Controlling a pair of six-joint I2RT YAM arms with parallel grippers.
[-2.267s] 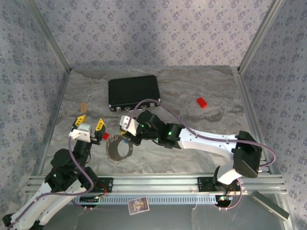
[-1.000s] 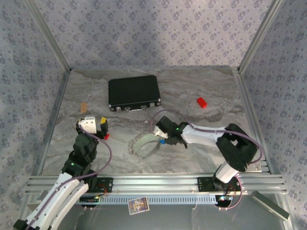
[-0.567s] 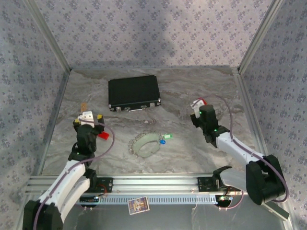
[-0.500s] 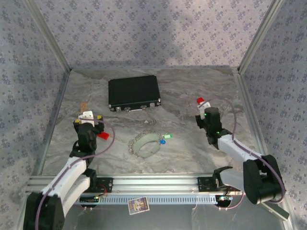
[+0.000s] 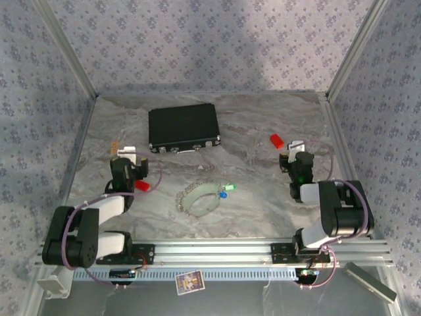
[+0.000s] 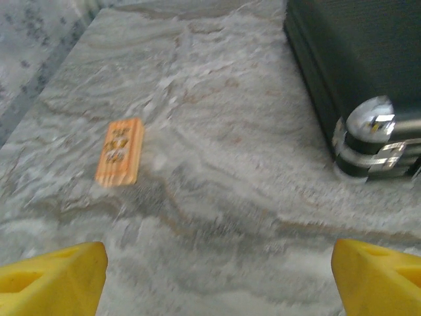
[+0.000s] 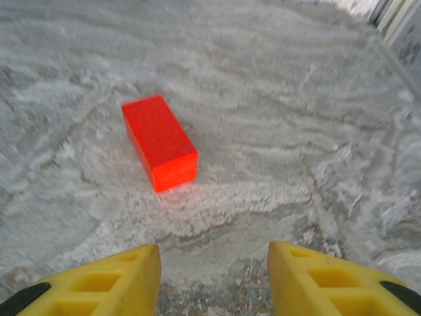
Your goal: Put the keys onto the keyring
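The keyring (image 5: 196, 198), a pale loop, lies flat mid-table. The keys lie right at its right side, the blue-headed one (image 5: 223, 195) and the green-headed one (image 5: 230, 188); whether they hang on its chain is too small to tell. My left gripper (image 5: 126, 155) (image 6: 220, 280) stands open and empty at the left, low over bare table. Over at the right, my right gripper (image 5: 295, 149) (image 7: 214, 280) is open and empty too, just short of a red block (image 7: 160, 141) (image 5: 277, 139). Both arms are folded back, well away from the ring.
A black case (image 5: 183, 126) (image 6: 358, 79) lies at the back, to the right of the left gripper. A small orange tag (image 6: 120, 151) (image 5: 115, 146) lies ahead and left of that gripper. Another small red piece (image 5: 141, 186) sits beside the left arm. Metal frame posts line both sides.
My right gripper has left the ring and keys lying mid-table and swung right to the red block. Both arms have folded back towards their bases. The left gripper has shifted slightly farther back.
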